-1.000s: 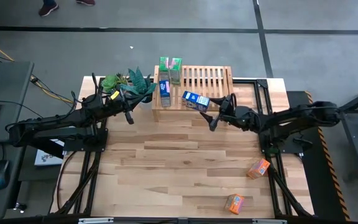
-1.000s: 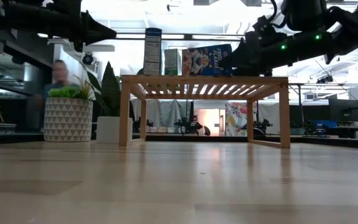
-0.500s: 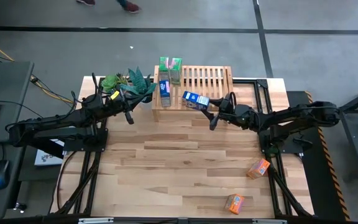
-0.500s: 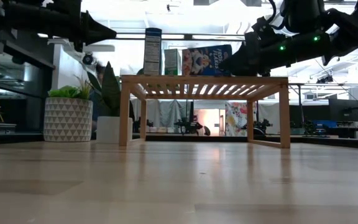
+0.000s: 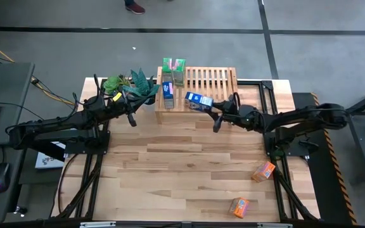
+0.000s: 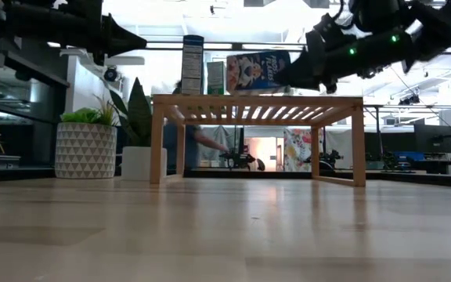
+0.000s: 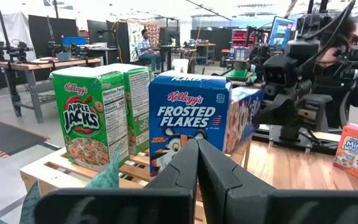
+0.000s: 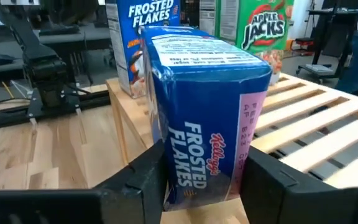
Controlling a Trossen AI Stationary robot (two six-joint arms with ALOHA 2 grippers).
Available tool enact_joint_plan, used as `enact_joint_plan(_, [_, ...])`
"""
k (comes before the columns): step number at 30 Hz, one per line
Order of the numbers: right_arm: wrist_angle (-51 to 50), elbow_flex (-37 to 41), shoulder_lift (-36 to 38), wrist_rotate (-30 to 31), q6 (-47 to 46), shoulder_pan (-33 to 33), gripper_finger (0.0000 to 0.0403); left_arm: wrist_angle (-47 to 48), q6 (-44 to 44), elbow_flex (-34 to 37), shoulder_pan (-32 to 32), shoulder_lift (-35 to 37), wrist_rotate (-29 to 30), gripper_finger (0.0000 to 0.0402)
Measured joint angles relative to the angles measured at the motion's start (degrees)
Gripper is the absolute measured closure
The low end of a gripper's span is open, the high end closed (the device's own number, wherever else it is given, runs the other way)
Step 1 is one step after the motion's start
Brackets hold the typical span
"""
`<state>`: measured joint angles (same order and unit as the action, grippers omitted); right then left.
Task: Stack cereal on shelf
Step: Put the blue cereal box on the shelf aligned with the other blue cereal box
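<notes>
The shelf stands at the table's far side. On its left end two green cereal boxes and one blue box rest upright on their bottom ends. A second blue cereal box lies on its long side over the shelf's front edge, with my right gripper shut on it from the right. My left gripper is shut and held level in the air, left of the shelf beside the plants, with nothing in it. My right gripper pinches the blue box's two wide faces between its two fingers, at the box's right end. The fingers come in about level from the table's right. In the low view the box hangs roughly level, just above the shelf top.
Two potted plants stand at the shelf's left end, under my left arm. Two orange cereal boxes lie on the table near its right front corner. The middle of the tabletop is bare wood.
My right gripper has moved slightly toward the table's left and taken hold of the lying blue box. The box has risen a little off the shelf top and stays about level.
</notes>
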<state>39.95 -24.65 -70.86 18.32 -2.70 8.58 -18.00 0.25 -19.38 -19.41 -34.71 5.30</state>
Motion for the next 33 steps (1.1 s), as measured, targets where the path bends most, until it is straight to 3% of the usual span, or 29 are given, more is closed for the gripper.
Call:
enact_joint_plan(5, [-21.0,-9.9,2.0,0.5,-1.2,0.0,0.0246,0.0,0.0,0.0,0.0,0.0,0.0,0.0402])
enact_joint_plan(11, [-62.8,-37.1,-0.1,5.7,-6.1,-1.3,0.0246,0.0,0.0,0.0,0.0,0.0,0.0,0.0402])
enact_joint_plan(15, [-82.2,-56.3,-5.7,9.5,-9.4,-2.8,0.0247,0.0,0.0,0.0,0.0,0.0,0.0,0.0402])
enact_joint_plan(22, [-111.4,-83.3,-21.4,7.9,-16.5,-1.8,0.0247,-0.1,0.0,0.0,0.0,0.0,0.0,0.0402])
enact_joint_plan(27, [-123.0,-94.4,-31.8,6.9,-16.3,-0.7,0.0247,0.0,0.0,0.0,0.0,0.0,0.0,0.0401])
enact_joint_plan(33, [-124.1,-101.4,-39.6,2.2,-11.0,0.1,0.0247,0.0,0.0,0.0,0.0,0.0,0.0,0.0401])
